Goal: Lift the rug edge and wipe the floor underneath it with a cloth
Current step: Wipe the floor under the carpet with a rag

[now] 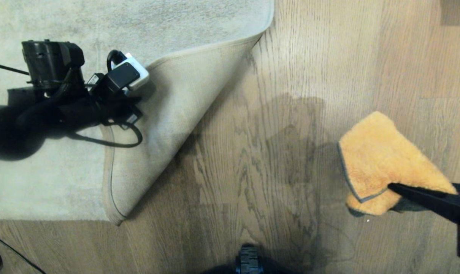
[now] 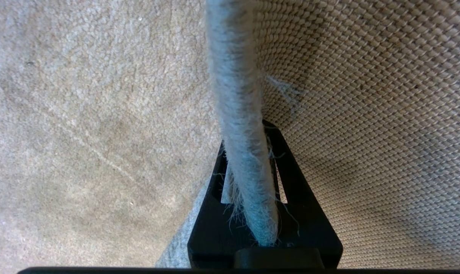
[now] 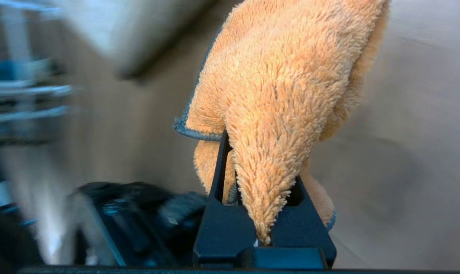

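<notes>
Wood-grain plank floor [image 1: 291, 76] fills the head view, w/ a large grey-beige rug [image 1: 62, 179] covering its left part. Rug edge [image 1: 211, 47]: the corner is folded back over the pile, woven underside up, exposing a wedge of floor beside it. L gripper [image 2: 249, 213], over the rug at left in the head view, has its jaws pinched on the bound border; the L wrist view shows the fuzzy binding running between the fingers, woven backing on one side, pile on the other. R gripper [image 3: 262, 224], at the right edge of the head view, has jaws pressed together on a fold of the cloth [image 1: 382, 160], which hangs clear of the rug, just to the right of the exposed wedge. Judged stage: edge lifted, cloth in transit, wiping not yet begun. Risks: (a) thin grip on the binding could slip, dropping the flap back over the floor; (b) cloth is held by one bunched fold, so dragging on the floor may pull it free; (c) a sweep toward the fold could snag the cloth on the raised edge
</notes>
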